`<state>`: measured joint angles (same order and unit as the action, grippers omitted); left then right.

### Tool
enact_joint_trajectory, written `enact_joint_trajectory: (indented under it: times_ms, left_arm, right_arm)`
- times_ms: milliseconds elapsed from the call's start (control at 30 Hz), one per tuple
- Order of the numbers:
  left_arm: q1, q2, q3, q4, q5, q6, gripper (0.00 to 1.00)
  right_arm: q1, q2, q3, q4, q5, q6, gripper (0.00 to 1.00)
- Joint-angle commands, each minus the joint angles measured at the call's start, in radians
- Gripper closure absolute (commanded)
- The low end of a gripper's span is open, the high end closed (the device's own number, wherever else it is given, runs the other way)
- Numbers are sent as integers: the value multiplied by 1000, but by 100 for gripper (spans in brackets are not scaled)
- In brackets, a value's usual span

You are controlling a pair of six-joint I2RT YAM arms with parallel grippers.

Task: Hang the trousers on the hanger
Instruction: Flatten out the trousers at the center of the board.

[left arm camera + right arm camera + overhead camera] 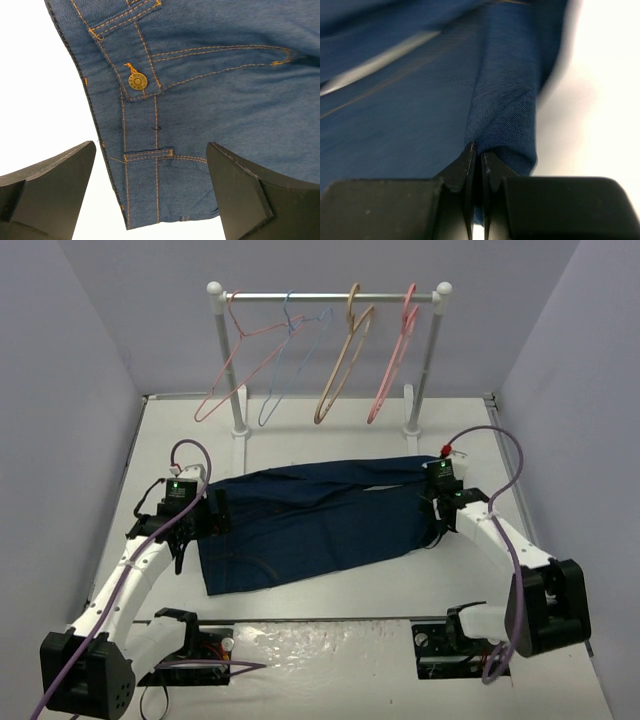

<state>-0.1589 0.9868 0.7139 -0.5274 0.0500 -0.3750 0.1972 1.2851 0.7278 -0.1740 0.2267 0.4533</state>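
- Right gripper (477,151): jaws closed tight, with a fold of the trousers (310,525) pinched between the tips at the leg end.
- Left gripper (151,147): jaws spread wide and holding nothing. It hovers over the waistband, with the brass button (137,80) and a belt loop (148,155) in view between the fingers.
- Trousers: lying flat across the table (340,595), waist toward the left arm and legs toward the right arm, in front of the rack.
- Step in hand, as judged: securing both ends before lifting.
- Recommendation: the left jaws should descend squarely over the waistband edge and take the full doubled thickness. The right pinch looks shallow, so lift gently and evenly or the cloth may slip.
- Hanger (340,370): tan, hanging on the rail (330,297) between a light-blue hanger (285,365) and a pink hanger (392,365), well apart from the garment.
- Surface: white tabletop, matt and flat.
- Room: plain pale walls (60,390) on three sides.
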Motion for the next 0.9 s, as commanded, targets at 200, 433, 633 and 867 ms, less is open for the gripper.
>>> enact_joint_trajectory:
  times_ms: [200, 433, 633, 867]
  left_arm:
    - [-4, 4, 59, 27, -39, 16, 9]
    - [-6, 0, 58, 25, -41, 19, 9]
    - [-7, -2, 55, 23, -41, 17, 9]
    - [-9, 2, 55, 27, -37, 13, 9]
  right_arm:
    - [669, 150, 199, -113, 142, 182, 100]
    - [908, 357, 337, -112, 75, 176, 54]
    - [868, 206, 328, -126, 69, 189, 41]
    - [537, -45, 118, -113, -9, 235, 31]
